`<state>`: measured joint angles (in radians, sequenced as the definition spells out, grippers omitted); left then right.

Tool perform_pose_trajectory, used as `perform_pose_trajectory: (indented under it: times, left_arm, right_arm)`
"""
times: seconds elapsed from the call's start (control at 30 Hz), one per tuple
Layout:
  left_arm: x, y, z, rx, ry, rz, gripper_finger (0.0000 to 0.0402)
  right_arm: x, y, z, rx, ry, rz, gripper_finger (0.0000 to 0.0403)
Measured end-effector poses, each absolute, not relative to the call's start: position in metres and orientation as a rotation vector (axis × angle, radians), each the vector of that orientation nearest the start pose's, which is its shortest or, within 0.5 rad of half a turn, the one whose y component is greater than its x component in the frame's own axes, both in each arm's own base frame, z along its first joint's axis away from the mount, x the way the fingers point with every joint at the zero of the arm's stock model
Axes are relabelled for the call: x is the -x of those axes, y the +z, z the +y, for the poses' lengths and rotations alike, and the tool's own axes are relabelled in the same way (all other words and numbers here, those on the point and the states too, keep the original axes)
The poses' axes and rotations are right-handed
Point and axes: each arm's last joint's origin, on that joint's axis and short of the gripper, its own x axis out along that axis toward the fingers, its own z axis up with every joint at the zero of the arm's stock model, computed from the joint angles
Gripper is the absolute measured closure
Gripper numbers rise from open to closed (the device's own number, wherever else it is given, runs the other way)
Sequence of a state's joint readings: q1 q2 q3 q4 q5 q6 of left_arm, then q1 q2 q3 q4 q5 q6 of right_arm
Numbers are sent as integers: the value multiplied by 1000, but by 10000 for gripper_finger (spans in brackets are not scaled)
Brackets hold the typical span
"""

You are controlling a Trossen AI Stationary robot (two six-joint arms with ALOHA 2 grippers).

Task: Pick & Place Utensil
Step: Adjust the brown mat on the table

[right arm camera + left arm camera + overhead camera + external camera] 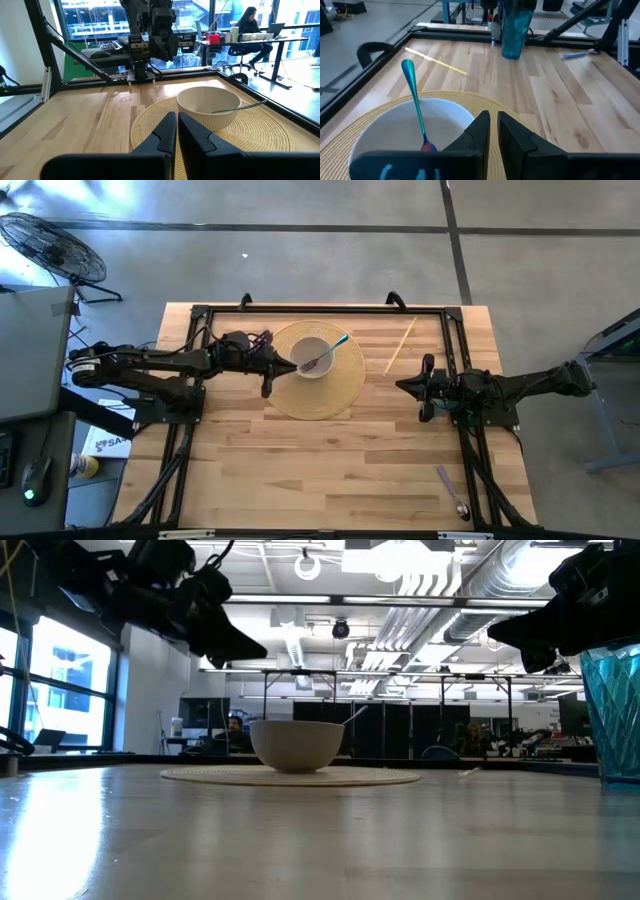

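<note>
a white bowl [311, 358] sits on a round woven placemat [335, 395] near the far edge of the bench [330, 470], about midway between its side edges. a fork with a teal handle [322, 356] rests inside the bowl, its head down in the bowl and its handle leaning out over the rim toward the far right corner of the bench.

the left hand [270, 368] hangs above the placemat just beside the bowl's left side, touching nothing; its fingers [481, 131] are drawn nearly together with only a thin gap between them and nothing held.

the right hand [413, 387] waits over the bench well to the right of the placemat, pointed toward the bowl, its fingers [167, 131] likewise close together and empty.

a pale wooden chopstick [400, 345] lies on the bench between the placemat and the far right corner. another utensil with a purple handle [452, 492] lies near the near right corner. a teal tumbler [513, 29] stands by the bench's right edge.
</note>
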<state>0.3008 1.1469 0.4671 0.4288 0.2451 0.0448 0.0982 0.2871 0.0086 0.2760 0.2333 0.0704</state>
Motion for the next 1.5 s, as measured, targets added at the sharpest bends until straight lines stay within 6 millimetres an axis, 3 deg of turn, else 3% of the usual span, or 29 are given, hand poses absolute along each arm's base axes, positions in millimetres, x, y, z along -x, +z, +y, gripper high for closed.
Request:
perform_pose_trajectory:
  times: [0.57,0.8,1.03,1.23,1.5]
  left_arm:
    - [-228,222,65,-70,83,223,369]
    - [-236,245,70,-17,172,338,369]
    - [-235,288,92,76,183,208,369]
    - [-235,310,97,105,200,198,369]
    - [-236,300,90,123,106,296,370]
  right_arm:
    - [-115,168,5,-70,-135,-3,391]
    - [-115,168,5,-70,-135,-3,391]
    - [-115,168,5,-70,-135,-3,391]
    - [-115,168,5,-70,-135,-2,391]
    - [-115,168,5,-70,-135,-1,391]
